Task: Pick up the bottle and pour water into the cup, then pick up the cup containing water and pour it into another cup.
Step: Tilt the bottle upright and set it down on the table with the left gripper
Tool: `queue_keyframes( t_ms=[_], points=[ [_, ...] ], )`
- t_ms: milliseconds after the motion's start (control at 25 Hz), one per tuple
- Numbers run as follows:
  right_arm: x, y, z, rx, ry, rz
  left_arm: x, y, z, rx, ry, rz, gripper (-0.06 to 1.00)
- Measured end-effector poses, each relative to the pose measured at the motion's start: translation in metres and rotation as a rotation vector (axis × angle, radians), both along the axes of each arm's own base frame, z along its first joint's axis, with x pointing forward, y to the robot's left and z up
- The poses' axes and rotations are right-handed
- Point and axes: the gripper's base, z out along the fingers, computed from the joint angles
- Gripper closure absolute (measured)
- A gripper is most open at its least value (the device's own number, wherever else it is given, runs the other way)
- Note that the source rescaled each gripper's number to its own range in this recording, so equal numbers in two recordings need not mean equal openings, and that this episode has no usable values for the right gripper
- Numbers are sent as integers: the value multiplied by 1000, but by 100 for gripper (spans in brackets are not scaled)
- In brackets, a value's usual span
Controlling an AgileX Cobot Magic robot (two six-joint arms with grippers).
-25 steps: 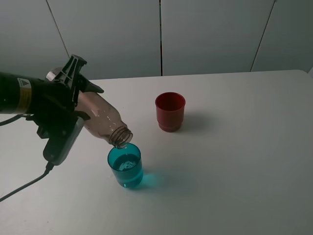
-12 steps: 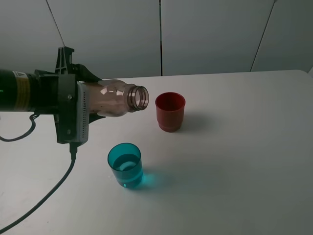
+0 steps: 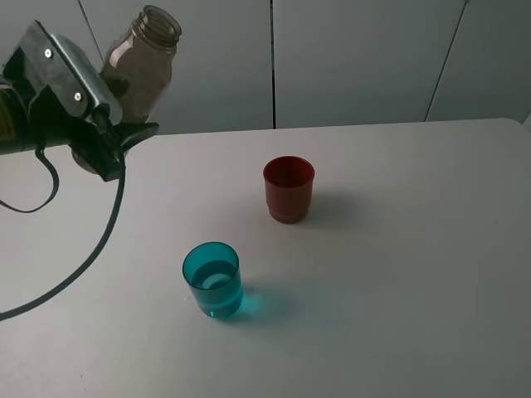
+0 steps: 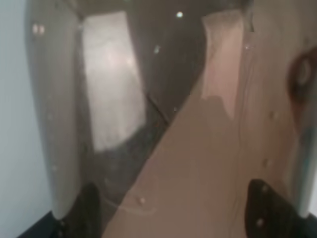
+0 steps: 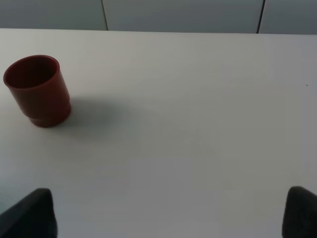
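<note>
**Bottle (image 3: pixel 141 70) swung up from the pour, mouth now skyward**

Clamped low on its body in the left jaws, the bottle hangs high above the worktop (image 3: pixel 398 249). Its long axis is near upright, with the open mouth up and leaning a little toward the right jaws' side. The teal cup (image 3: pixel 213 280), part filled, stands below and ahead of the left jaws, well apart, and the red cup (image 3: pixel 289 189) is farther off. The right jaws stand wide, holding nothing. Setting the bottle down looks like the step in hand: keep the mouth up, lower the base flat clear of both cups, then let go.

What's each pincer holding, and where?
Left pincer grips the bottle by its lower body, mouth up. Right pincer is open, holding nothing.
</note>
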Motion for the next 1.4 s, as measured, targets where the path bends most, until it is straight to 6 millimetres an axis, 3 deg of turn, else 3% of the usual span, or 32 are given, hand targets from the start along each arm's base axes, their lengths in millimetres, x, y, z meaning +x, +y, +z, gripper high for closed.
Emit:
queue_keyframes(
  t_ms=[200, 440, 600, 760, 1000, 1240, 1400],
  points=[
    [0, 0, 0, 0, 0, 0, 23, 15, -22, -209, 2, 73, 63],
    [0, 0, 0, 0, 0, 0, 45, 21, -77, -403, 22, 74, 63],
    [0, 0, 0, 0, 0, 0, 56, 21, -114, -425, 73, 103, 63],
    [0, 0, 0, 0, 0, 0, 69, 22, -139, -404, 98, 114, 63],
    [0, 0, 0, 0, 0, 0, 93, 21, -156, -402, 81, 110, 63],
    [0, 0, 0, 0, 0, 0, 117, 16, -156, -448, 60, 58, 63],
    [0, 0, 0, 0, 0, 0, 122, 12, -166, -460, 89, 17, 63]
  ],
)
